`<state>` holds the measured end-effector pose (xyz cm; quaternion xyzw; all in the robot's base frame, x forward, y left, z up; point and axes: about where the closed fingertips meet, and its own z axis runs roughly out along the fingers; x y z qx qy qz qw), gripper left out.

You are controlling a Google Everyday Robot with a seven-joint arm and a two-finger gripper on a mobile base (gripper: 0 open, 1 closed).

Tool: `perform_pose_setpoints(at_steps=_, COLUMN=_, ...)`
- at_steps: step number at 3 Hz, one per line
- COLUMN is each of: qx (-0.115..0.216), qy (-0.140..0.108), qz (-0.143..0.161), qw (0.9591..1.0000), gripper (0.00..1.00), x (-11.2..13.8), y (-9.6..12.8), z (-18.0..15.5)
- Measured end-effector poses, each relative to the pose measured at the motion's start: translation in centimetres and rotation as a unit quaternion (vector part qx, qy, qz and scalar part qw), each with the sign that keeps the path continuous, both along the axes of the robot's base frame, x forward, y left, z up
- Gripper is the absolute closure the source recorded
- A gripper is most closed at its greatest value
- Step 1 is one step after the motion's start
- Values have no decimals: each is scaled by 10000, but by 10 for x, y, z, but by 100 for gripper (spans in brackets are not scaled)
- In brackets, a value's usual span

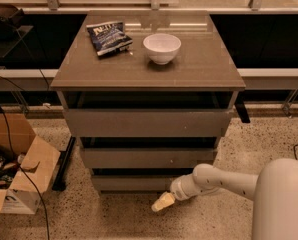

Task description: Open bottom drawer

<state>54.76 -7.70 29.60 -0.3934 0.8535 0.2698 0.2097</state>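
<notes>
The bottom drawer (131, 183) is the lowest and shortest of three grey-brown handleless fronts in the cabinet; its front sits nearly flush, with a dark gap above it. The mid-sized front (149, 157) and the tallest front (146, 122) are above it. My gripper (162, 202) has cream-coloured fingertips and sits low at the right end of the bottom drawer front, just in front of and below it. My white arm (224, 180) reaches in from the lower right.
A white bowl (162, 47) and a dark snack bag (108, 37) lie on the cabinet top (204, 66). An open cardboard box (16, 170) with cables stands on the speckled floor at the left. Dark shelving runs behind the cabinet.
</notes>
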Motion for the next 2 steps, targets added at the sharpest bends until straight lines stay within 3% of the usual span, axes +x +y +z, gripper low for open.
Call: perform_pose_setpoints(at_steps=2, qx=245, qy=64, qz=-215, qw=9994, gripper=0, x=27, y=-20, z=-50)
